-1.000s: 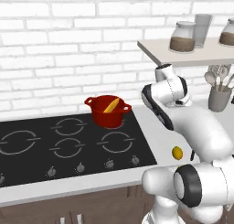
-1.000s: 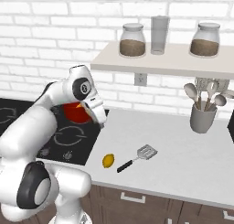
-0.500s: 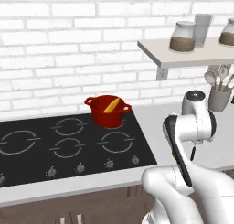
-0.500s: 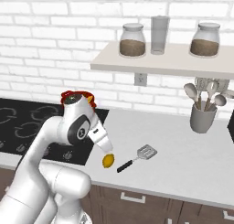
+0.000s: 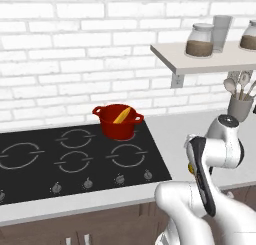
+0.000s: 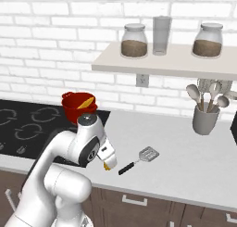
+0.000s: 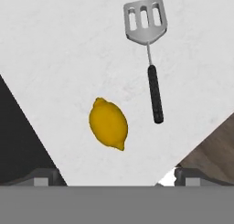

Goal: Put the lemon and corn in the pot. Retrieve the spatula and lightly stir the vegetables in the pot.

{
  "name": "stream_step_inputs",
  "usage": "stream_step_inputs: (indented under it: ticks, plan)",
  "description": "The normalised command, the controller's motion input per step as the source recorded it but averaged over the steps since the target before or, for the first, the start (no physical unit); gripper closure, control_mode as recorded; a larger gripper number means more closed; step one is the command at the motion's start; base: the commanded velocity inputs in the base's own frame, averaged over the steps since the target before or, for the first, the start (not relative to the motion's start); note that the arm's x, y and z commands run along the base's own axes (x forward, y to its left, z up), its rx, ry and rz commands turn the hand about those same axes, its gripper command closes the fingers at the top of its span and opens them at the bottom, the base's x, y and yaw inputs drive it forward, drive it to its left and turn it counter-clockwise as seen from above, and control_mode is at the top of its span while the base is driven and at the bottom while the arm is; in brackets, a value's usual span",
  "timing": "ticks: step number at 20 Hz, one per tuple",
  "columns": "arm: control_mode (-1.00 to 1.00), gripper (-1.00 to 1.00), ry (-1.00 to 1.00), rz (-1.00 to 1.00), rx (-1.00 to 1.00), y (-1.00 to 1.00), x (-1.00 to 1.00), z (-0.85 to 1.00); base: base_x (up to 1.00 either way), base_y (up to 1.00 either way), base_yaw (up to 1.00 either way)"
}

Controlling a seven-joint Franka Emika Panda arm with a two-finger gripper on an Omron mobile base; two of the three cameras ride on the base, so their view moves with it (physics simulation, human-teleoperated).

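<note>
Plump yellow lemon (image 7: 108, 123) with pointed ends, lying on pale table (image 7: 68, 49) beside black-handled, slotted silver spatula (image 7: 149, 51); pincer (image 7: 112, 175) spread wide above.

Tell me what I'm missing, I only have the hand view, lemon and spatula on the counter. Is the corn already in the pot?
Observer: Yes. The corn leans inside the red pot on the cooktop.
Operator: Where's the pot from the lemon?
Observer: In the right base view, the pot is back and to the left of the lemon.
Operator: Is the gripper holding anything?
Observer: No. The gripper hangs open above the lemon.
Operator: Other utensils nearby?
Observer: A grey holder of pale spoons stands under the wall shelf, beyond the spatula.
</note>
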Motion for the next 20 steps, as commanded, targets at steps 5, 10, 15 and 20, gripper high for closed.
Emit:
stream_step_inputs:
  ticks: [5,10,15,20]
  plan:
    - [-1.00,-1.00,0.11,0.10,0.03,0.00,0.28,-0.10,0.00,0.00,0.00]
    - [-1.00,-1.00,0.13,0.09,0.00,0.00,0.35,-0.07,0.00,0.00,0.00]
    - [-1.00,-1.00,0.13,0.11,-0.01,0.00,0.32,-0.21,0.00,0.00,0.00]
    - [-1.00,-1.00,0.07,0.08,-0.04,-0.07,0.09,-0.31,0.00,0.00,0.00]
